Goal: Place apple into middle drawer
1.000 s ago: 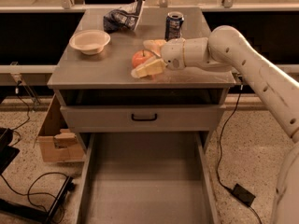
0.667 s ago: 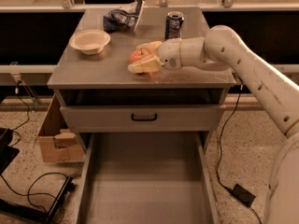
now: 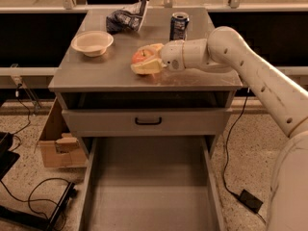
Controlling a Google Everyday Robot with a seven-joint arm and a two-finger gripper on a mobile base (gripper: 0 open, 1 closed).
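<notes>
The apple (image 3: 140, 57), small and red-orange, is on the grey cabinet top (image 3: 96, 73) near its middle. My gripper (image 3: 139, 59) reaches in from the right, its two pale fingers (image 3: 146, 69) closed on the apple from the far and near sides, low over the top. The middle drawer (image 3: 149, 186) is pulled out wide open below, showing a flat grey floor and low side walls with nothing in it. It lies in front of and well below the gripper.
On the cabinet top stand a tan bowl (image 3: 92, 42) at the left, a crumpled chip bag (image 3: 126, 16) at the back and a soda can (image 3: 179, 26) behind the gripper. A shut drawer front with a black handle (image 3: 148, 121) sits above the open drawer. A cardboard box (image 3: 57, 146) and cables lie on the floor at the left.
The gripper has slid a little to the left over the cabinet top, and the apple has shifted left and slightly up with it between the fingers.
</notes>
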